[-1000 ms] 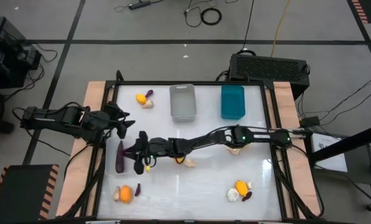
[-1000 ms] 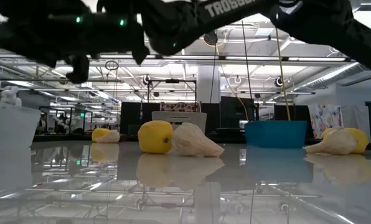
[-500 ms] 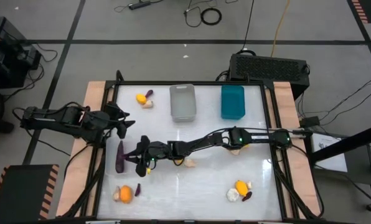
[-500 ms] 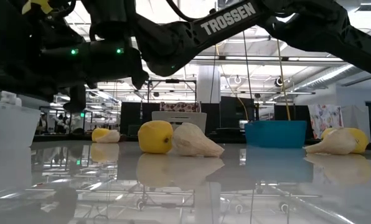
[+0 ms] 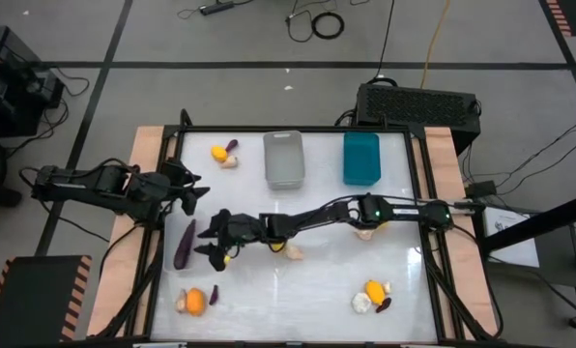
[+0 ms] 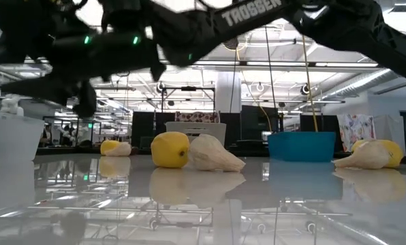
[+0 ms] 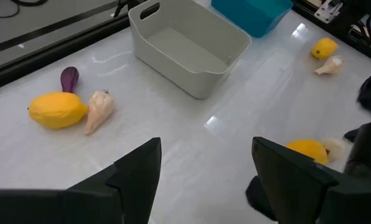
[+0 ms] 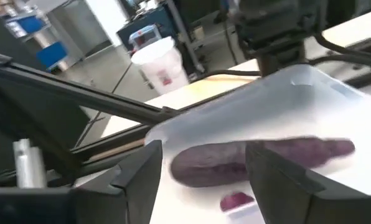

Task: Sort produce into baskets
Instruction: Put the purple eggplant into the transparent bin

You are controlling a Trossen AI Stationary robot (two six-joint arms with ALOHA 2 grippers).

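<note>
Sorting barely begun: eggplant [image 5: 184,244] in clear basket [image 8: 285,118]; right claw [image 5: 214,249] apart beside it; grey basket [image 5: 284,159] empty; other produce on counter [image 5: 298,290].

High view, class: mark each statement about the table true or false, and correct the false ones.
1. The grey bin is empty. True.
2. The teal bin stands left of the grey bin. False: it stands to its right.
3. The right gripper holds a lemon. False: its fingers are open and empty, beside the long eggplant.
4. A lemon, a garlic and a small eggplant lie grouped left of the grey bin. True.
5. The left gripper is inside the teal bin. False: it hovers open near the table's left edge.
</note>
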